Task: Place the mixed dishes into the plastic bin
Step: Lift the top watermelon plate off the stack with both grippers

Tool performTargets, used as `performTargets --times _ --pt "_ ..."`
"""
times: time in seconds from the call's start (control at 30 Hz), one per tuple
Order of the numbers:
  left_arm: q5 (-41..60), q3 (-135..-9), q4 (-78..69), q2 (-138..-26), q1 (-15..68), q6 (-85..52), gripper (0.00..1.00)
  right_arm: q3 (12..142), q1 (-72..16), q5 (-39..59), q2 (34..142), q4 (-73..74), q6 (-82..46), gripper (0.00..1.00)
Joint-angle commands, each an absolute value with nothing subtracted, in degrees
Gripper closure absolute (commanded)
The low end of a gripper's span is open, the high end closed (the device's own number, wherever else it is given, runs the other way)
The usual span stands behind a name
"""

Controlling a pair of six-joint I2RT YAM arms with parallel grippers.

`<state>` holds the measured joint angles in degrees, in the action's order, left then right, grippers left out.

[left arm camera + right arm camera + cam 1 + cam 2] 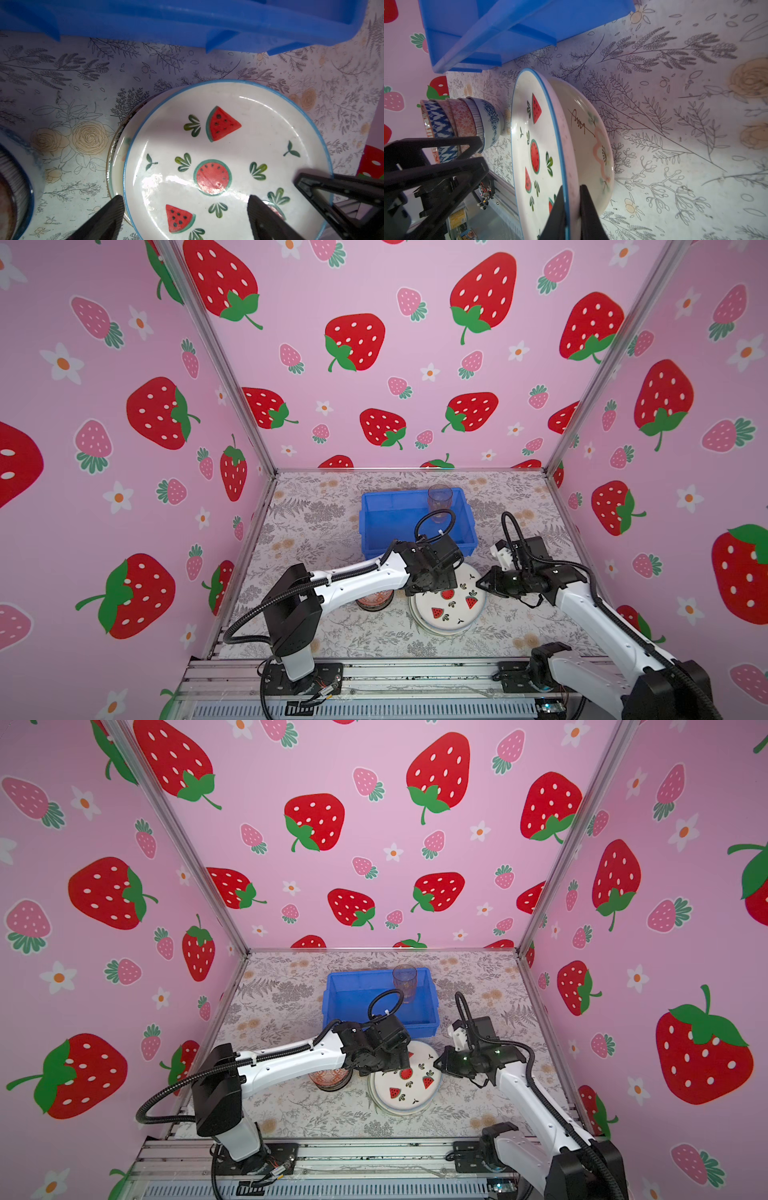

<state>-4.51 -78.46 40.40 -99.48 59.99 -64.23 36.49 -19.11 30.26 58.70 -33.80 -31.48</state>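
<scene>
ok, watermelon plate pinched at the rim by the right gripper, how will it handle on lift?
Likely rigid: the watermelon plate looks like glazed ceramic. Glare on the glaze suggests slippery; the right gripper is shut on just the thin rim, so it may pivot or slip. Probably chips if dropped on the pale plate underneath.

Evenly bright, with wide-angle bending at both top views' edges, white glare on the watermelon plate (227, 153), and the blue bin (187, 20) blurred close up.

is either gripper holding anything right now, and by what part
The right gripper pinches the watermelon plate by its blue rim. The left gripper is open over it, holding nothing.
</scene>
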Motion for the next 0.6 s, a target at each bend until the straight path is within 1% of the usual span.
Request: performTargets --times 0.0,0.57 --pt "-6.05 -78.28 41.35 -98.99 59.71 -64.03 0.05 38.16 -18.12 36.05 56.93 -31.29 -31.95 1.0" --pt "-5.0 -76.16 40.62 -94.35 57.67 -63.01 0.05 40.53 -16.52 39.58 56.55 -34.06 -30.03 1.0"
